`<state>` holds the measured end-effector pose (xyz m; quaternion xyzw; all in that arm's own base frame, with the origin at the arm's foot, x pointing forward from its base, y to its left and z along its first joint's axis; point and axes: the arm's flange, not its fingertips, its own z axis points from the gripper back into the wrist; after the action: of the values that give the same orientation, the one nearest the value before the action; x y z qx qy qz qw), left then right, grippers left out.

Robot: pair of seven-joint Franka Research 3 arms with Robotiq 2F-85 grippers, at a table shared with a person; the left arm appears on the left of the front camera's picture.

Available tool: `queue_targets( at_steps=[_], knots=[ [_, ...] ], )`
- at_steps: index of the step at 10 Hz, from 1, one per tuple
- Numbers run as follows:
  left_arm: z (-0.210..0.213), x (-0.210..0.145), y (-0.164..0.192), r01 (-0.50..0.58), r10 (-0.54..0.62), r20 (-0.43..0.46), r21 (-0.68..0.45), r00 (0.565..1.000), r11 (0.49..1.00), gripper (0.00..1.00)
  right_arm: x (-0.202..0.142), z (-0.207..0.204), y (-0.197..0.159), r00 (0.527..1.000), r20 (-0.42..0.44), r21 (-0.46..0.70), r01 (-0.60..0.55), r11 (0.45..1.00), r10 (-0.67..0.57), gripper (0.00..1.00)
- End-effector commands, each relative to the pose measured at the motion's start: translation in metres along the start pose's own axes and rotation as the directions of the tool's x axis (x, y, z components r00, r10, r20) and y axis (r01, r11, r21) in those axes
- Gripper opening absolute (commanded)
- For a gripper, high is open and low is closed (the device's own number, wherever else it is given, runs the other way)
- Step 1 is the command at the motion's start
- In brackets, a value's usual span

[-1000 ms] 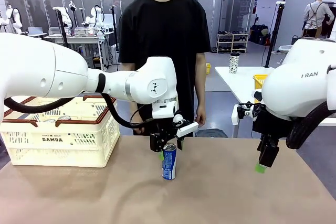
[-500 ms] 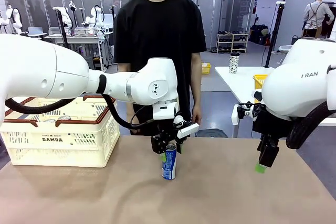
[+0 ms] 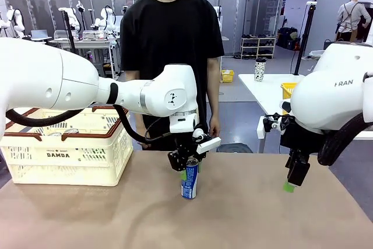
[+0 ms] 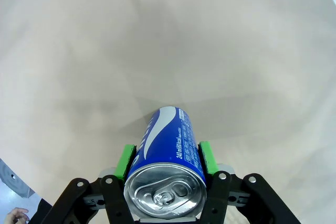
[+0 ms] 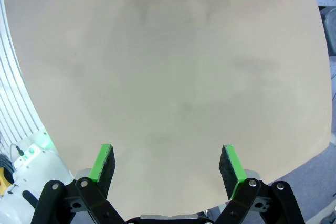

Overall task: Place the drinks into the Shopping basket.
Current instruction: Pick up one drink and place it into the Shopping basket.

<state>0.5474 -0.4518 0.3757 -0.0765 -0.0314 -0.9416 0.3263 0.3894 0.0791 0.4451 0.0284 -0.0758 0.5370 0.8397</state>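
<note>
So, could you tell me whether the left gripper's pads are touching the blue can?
Touching. In the left wrist view, both green pads press against the sides of the blue can, with the left gripper shut on it.

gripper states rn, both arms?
Left gripper: shut on the blue can, which stands upright on the table.
Right gripper: open, holding nothing, above the table.

Bright, even overhead light from ceiling strips fills the room, leaving soft blurred shadows on the tan bench [image 3: 87,214], a dull glint on the can [image 4: 167,179] top, sharp focus in the front view, and wide-angle bowing at the wrist views' edges.
</note>
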Motion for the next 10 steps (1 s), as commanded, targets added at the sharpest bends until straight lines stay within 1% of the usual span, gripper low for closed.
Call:
queue_targets(
  at_steps=[1,2,4,5,6,10],
  knots=[
    [-0.002,0.003,-0.005,-0.003,0.002,-0.021,-0.027,1.0,1.0,0.08,-0.001,0.0,0.0,1.0,-0.006,0.001,0.002,1.0,-0.002,1.0],
    [0.001,0.006,-0.005,-0.002,0.001,-0.019,-0.041,1.0,0.999,0.0,-0.001,0.0,0.0,1.0,-0.006,0.001,0.002,1.0,-0.002,1.0],
    [0.028,0.01,-0.01,0.006,-0.007,-0.02,-0.05,1.0,0.999,0.0,-0.001,0.0,0.0,1.0,-0.006,0.001,0.002,1.0,-0.002,1.0],
    [0.049,0.014,-0.015,0.022,-0.022,0.001,-0.036,1.0,0.999,0.0,-0.001,0.0,0.0,1.0,-0.006,0.001,0.002,1.0,-0.002,1.0],
    [0.068,0.016,-0.021,0.03,-0.03,0.002,-0.041,1.0,0.999,0.0,-0.001,0.0,0.0,1.0,-0.006,0.001,0.002,1.0,-0.002,1.0],
    [0.143,0.028,-0.046,0.085,-0.084,-0.039,0.033,0.996,0.996,0.0,-0.001,0.0,0.0,1.0,-0.006,0.001,0.002,1.0,-0.002,1.0]
  ],
)
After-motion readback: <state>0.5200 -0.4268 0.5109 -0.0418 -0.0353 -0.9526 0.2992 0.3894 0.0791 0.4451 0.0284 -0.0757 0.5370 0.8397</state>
